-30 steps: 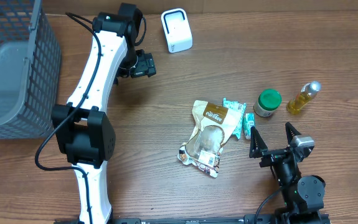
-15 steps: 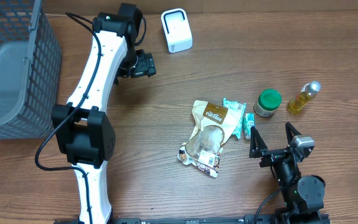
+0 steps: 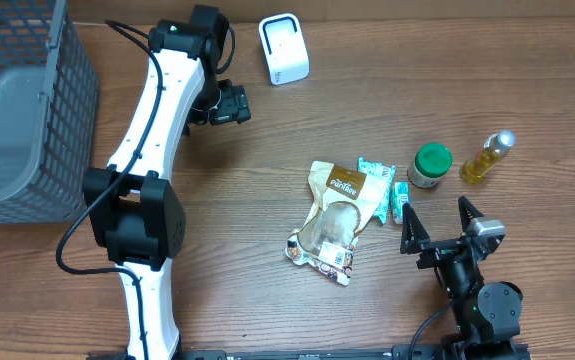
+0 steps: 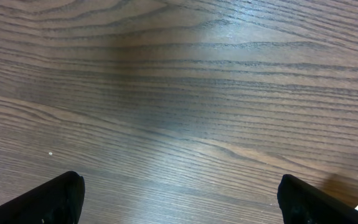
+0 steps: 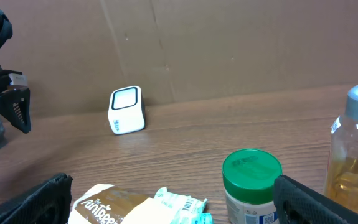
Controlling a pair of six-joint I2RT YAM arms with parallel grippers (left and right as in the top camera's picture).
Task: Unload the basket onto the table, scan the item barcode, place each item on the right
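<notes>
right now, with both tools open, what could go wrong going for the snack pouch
The teal packets lie against the snack pouch, so the right tool may drag them along. The green-lidded jar and the bottle of yellow liquid stand close to that tool and could tip.

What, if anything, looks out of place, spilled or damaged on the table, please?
Nothing stands out. The snack pouch lies flat by the teal packets, the green-lidded jar and yellow bottle stand upright and capped, and the white scanner sits upright. No spill shows.
</notes>
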